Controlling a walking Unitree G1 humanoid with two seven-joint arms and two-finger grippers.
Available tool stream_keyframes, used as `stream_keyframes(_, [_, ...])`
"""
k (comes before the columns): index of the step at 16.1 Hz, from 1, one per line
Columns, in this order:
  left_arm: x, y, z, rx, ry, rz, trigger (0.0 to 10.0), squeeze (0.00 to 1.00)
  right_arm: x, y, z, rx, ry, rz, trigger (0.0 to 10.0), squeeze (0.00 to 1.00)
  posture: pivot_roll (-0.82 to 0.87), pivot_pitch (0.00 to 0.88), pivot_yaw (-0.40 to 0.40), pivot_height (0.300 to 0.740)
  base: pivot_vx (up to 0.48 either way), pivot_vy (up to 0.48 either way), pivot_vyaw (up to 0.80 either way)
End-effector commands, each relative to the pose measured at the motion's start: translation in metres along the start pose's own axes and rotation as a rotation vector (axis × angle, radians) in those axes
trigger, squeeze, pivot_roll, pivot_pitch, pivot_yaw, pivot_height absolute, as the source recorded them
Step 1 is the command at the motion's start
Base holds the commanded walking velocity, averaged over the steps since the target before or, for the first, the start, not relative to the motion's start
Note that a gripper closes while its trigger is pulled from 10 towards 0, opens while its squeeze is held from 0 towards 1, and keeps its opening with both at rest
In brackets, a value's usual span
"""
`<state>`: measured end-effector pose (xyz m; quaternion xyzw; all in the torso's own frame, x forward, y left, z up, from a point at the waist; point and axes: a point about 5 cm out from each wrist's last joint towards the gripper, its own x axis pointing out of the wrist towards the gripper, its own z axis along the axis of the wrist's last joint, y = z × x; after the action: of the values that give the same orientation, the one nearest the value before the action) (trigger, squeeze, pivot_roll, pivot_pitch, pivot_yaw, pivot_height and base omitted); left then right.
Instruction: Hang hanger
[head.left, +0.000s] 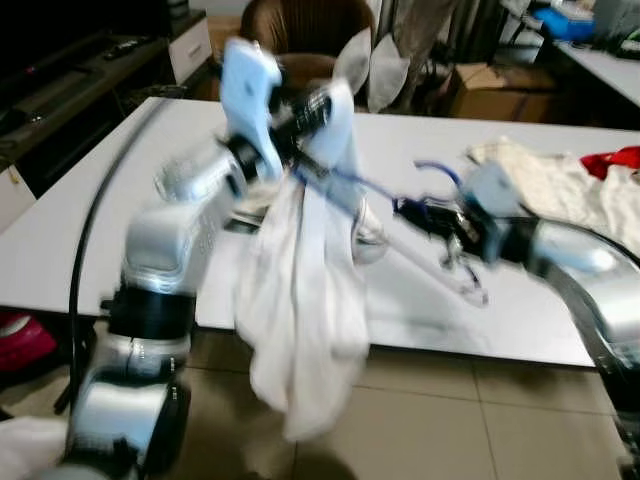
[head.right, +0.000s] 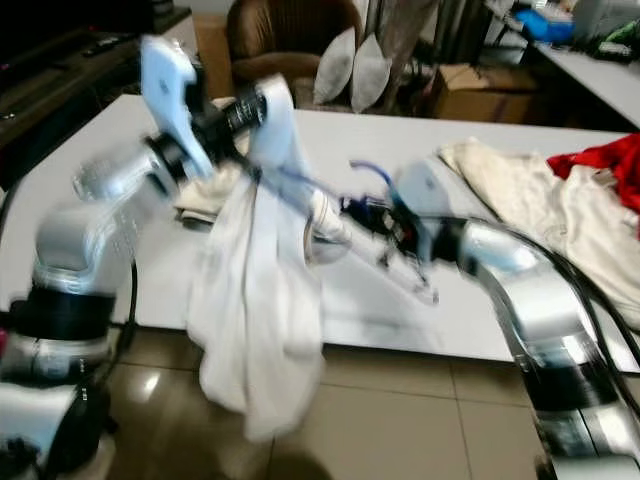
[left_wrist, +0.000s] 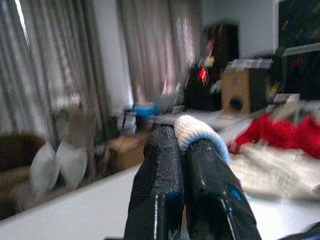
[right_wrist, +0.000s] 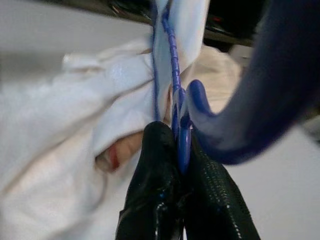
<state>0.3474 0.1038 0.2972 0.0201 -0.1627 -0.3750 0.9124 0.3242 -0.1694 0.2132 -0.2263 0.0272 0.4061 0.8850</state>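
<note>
Hanger (right_wrist: 176, 107) pinched in right end effector (right_wrist: 181, 150), white garment (head.left: 300, 300) draped

table (head.left: 560, 320) front bare | clothes pile (head.left: 560, 185) blocks far right

No text, label, brand or number is legible in these blurred views

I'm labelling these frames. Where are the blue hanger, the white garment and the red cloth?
blue hanger (right_wrist: 182, 137), right wrist view, neck between the tool's fingers
white garment (head.left: 300, 310), left eye view, hanging middle
red cloth (head.right: 610, 160), right eye view, its middle
</note>
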Motion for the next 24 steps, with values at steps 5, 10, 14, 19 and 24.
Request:
stream_keyframes(5, [0.002,0.037,0.129,0.136,-0.552,0.137,10.0,0.0,-0.015,-0.104,0.112,-0.41,-0.33,-0.636,10.0,0.0,-0.19,0.0,-0.011,0.74,0.0,0.0,0.0])
stream_keyframes(10, [0.011,0.037,0.087,0.134,-0.388,0.156,10.0,0.0,0.009,-0.088,0.054,-0.444,-0.161,-0.438,10.0,0.0,-0.18,0.0,-0.019,0.74,0.0,0.0,0.0])
stream_keyframes(14, [0.026,0.017,-0.007,0.179,-0.011,0.142,10.0,0.0,0.015,-0.039,-0.022,-0.325,-0.024,-0.189,10.0,0.0,-0.19,0.0,0.003,0.74,0.0,0.0,0.0])
stream_keyframes(19, [0.005,0.03,-0.065,0.167,0.159,0.298,10.0,0.0,-0.016,0.011,-0.06,-0.201,0.032,-0.033,10.0,0.0,-0.21,0.0,0.033,0.74,0.0,0.0,0.0])
stream_keyframes(24, [-0.046,0.046,-0.102,0.33,0.416,0.198,10.0,0.0,-0.069,0.039,-0.025,-0.15,0.071,0.119,10.0,0.0,-0.22,0.0,0.047,0.74,0.0,0.0,0.0])
